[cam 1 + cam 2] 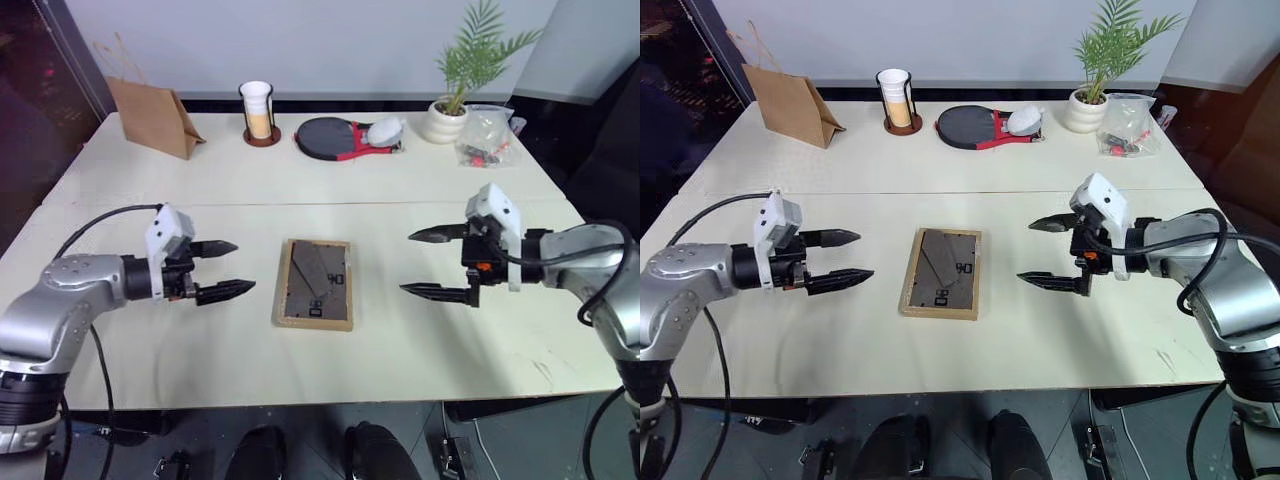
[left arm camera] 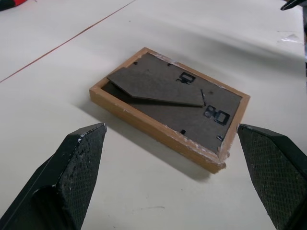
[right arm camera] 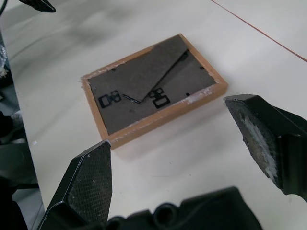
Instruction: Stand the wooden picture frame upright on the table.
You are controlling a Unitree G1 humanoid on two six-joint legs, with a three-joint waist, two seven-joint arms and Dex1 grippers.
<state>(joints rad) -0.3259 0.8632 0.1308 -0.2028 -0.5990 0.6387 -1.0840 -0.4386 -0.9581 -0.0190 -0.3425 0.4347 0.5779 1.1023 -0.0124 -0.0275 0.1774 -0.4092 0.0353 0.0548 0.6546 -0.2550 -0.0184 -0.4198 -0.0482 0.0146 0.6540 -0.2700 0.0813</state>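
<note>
Both tools, left [image 1: 220, 270] and right [image 1: 432, 263], gape empty beside the face-down wooden picture frame [image 1: 315, 283].

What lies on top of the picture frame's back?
On the wooden picture frame, the grey fold-out stand lies flat against its back, beside small black hangers. The front faces the table, hidden.

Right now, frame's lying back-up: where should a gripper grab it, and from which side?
Probably by the two long wooden rails. The wooden picture frame lies flat, face down on the table, with the stand folded against its back, so only the raised edges offer a hold. Both the left gripper and right gripper are open and apart from it; either could come in from its own side.
</note>
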